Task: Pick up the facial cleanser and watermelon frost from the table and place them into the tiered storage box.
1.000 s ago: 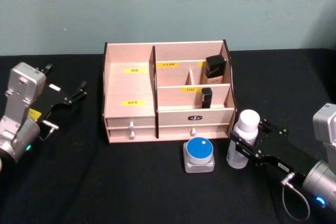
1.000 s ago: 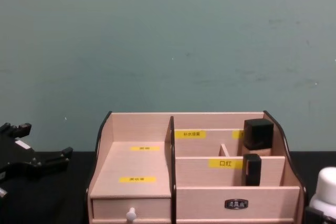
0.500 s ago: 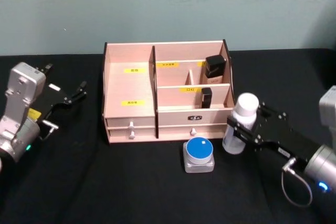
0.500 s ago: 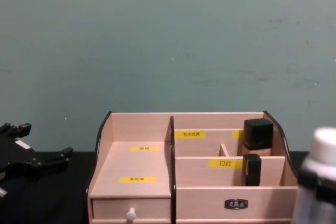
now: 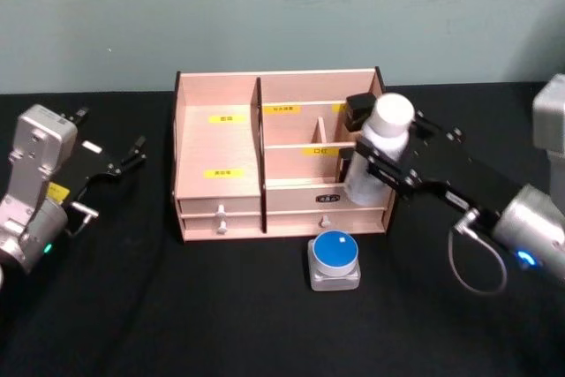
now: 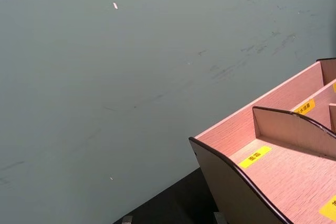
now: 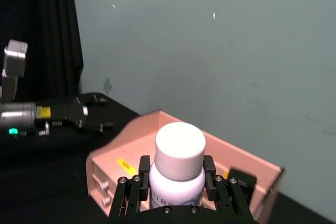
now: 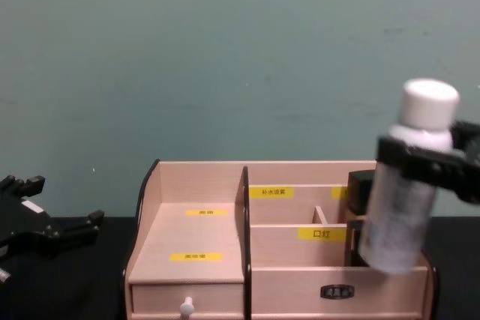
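1. Bottle of white plastic with a white cap (image 5: 381, 132) is hanging over the right front of the light wooden tiered storage box (image 5: 218, 143), having risen from the black table (image 5: 177, 306) where it was standing a second ago.
2. Right gripper (image 5: 381, 165) is pinching its body and holding it nearly upright; lowering it into a compartment is probably coming next.
3. Blue-lidded square jar (image 5: 335, 260) is still waiting on the table, just before the drawers.
4. Left gripper (image 5: 113, 161) is idling, fingers spread, well left of the box.
5. One yellow label (image 8: 325, 234) is showing "口红"; the other writing is too small to read.
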Robot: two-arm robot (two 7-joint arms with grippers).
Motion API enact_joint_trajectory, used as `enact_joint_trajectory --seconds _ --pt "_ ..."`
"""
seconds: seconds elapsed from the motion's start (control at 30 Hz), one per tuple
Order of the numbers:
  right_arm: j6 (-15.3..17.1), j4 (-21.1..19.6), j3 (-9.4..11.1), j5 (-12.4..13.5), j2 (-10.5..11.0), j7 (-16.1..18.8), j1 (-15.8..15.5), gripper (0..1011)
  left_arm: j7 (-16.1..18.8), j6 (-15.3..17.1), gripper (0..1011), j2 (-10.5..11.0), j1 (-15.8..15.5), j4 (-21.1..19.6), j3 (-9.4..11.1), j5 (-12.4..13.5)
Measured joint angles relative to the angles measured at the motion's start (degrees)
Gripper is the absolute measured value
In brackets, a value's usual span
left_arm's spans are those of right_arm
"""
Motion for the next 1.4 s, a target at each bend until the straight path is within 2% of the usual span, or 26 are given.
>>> enact_joint_trajectory --seconds 0.07,0.13,0.4,0.53,0.63,0.8,1.4 --pt "0.4 0.1 -0.5 0.0 -0.4 0.0 1.1 601 0.0 0.0 1001 0.0 0.0 0.0 0.0 0.0" --pt "1.3 0.7 -1.7 0.1 -1.2 -0.1 3.4 601 0.0 0.0 1001 0.0 0.0 0.0 0.0 0.0" --pt "2.9 3.0 -4.5 -0.1 -3.1 -0.4 8.3 601 0.0 0.0 1001 0.0 0.0 0.0 0.0 0.0" --pt "3.8 5.9 -6.0 -0.9 -4.6 -1.0 12.1 601 0.0 0.0 1001 0.0 0.0 0.0 0.0 0.0" --pt "3.9 6.6 -6.4 -1.2 -4.9 -1.2 12.9 601 0.0 0.0 1001 0.0 0.0 0.0 0.0 0.0" --pt "3.9 10.3 -7.6 -2.3 -6.6 -1.5 16.7 601 0.0 0.0 1001 0.0 0.0 0.0 0.0 0.0" --pt "4.1 19.3 -10.3 -4.5 -10.4 -1.3 23.1 601 0.0 0.0 1001 0.0 0.0 0.0 0.0 0.0"
